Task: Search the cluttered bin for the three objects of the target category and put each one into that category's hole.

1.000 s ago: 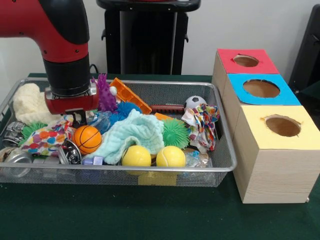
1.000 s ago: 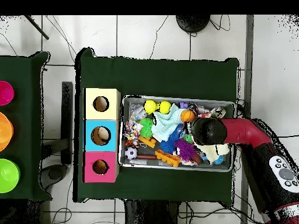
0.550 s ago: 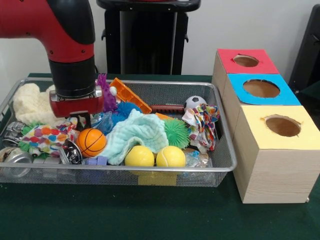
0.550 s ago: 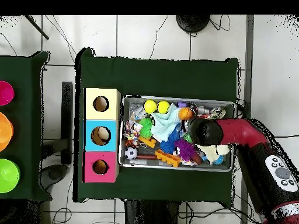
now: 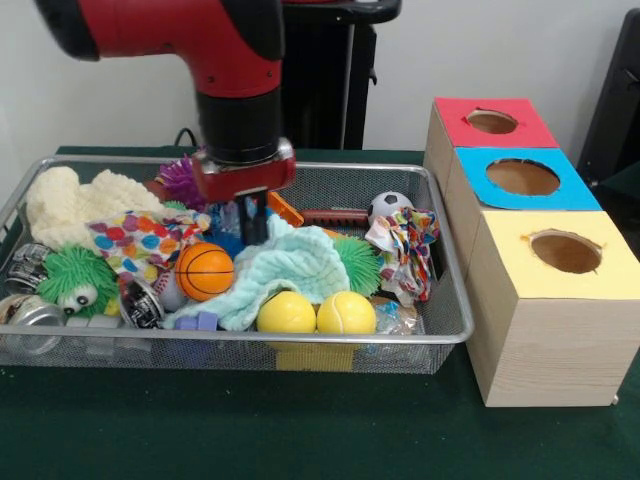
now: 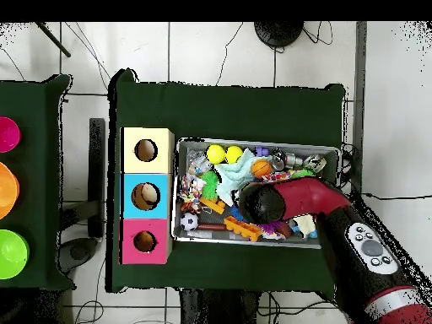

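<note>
The wire bin (image 5: 440,330) holds a jumble of toys, cloths and cans. An orange basketball (image 5: 204,271) lies left of centre. Two yellow balls (image 5: 286,313) (image 5: 345,313) rest against the front wall, and a small soccer ball (image 5: 390,205) sits at the back right. My gripper (image 5: 253,235) reaches down in the middle of the bin, its tips at the top edge of a mint cloth (image 5: 290,265), just right of the basketball. In the overhead view the arm's wrist (image 6: 257,202) covers the gripper. The basketball (image 6: 261,168) and yellow balls (image 6: 217,153) show beside it.
Three wooden boxes with holes stand right of the bin: red top (image 5: 490,122), blue top (image 5: 523,178), yellow top (image 5: 565,252). Also in the bin are a polka-dot cloth (image 5: 140,237), a cream knit cloth (image 5: 65,205), green spiky toys (image 5: 78,275) (image 5: 352,262), a patterned rag (image 5: 405,245) and cans (image 5: 30,315).
The arm has swept from the bin's left side to its middle. The polka-dot cloth and the basketball shifted right with it, and a green spiky toy now shows at the left.
</note>
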Controlling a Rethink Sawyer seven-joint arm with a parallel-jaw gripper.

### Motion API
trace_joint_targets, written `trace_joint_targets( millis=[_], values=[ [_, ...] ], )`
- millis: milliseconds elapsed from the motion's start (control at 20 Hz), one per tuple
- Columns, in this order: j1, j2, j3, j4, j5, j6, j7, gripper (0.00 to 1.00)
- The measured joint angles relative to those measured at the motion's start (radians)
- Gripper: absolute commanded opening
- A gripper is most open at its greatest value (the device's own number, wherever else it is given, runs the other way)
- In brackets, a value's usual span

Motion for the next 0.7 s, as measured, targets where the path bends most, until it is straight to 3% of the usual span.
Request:
trace_joint_targets(
  millis=[350,700],
  values=[
    [0.142,-0.032,-0.042,0.103,0.053,-0.049,0.025,0.0],
    [0.263,-0.035,-0.093,0.178,0.101,-0.172,0.077,0.0]
  ],
)
